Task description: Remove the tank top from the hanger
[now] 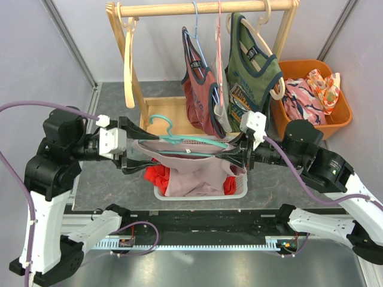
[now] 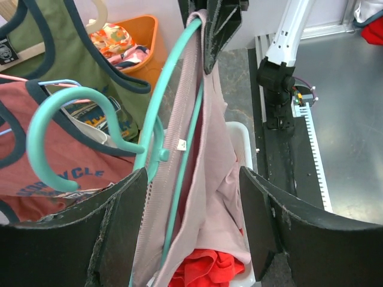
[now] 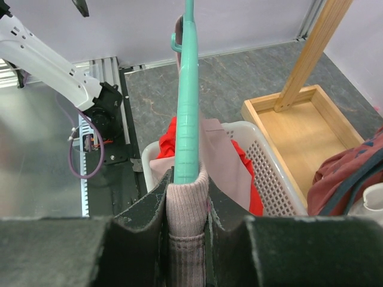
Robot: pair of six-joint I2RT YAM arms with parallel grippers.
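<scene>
Over the white plastic laundry basket, my right arm holds a teal plastic hanger level. Its long axis runs straight from one gripper to the other, and its hook is turned toward the wooden clothes rack. The pale pink ribbed tank top is draped on it, the body sagging down toward the basket.

The right gripper is pinched tight on the hanger's right end, through the pink strap. The left gripper stands with jaws wide apart, straddling the left end — fabric and teal bar pass between them, and I can't tell whether either pad touches.

As I judge it, the next move turns on that axis: the strap has to slide off along the bar, leftward, and the left arm is the one at the free end.

Readable writing is scarce — "CYCLE" on the brick-red tank top hanging on the rack. The label patch on the green tank top and the small white tag at the pink neckline are too small to read.
</scene>
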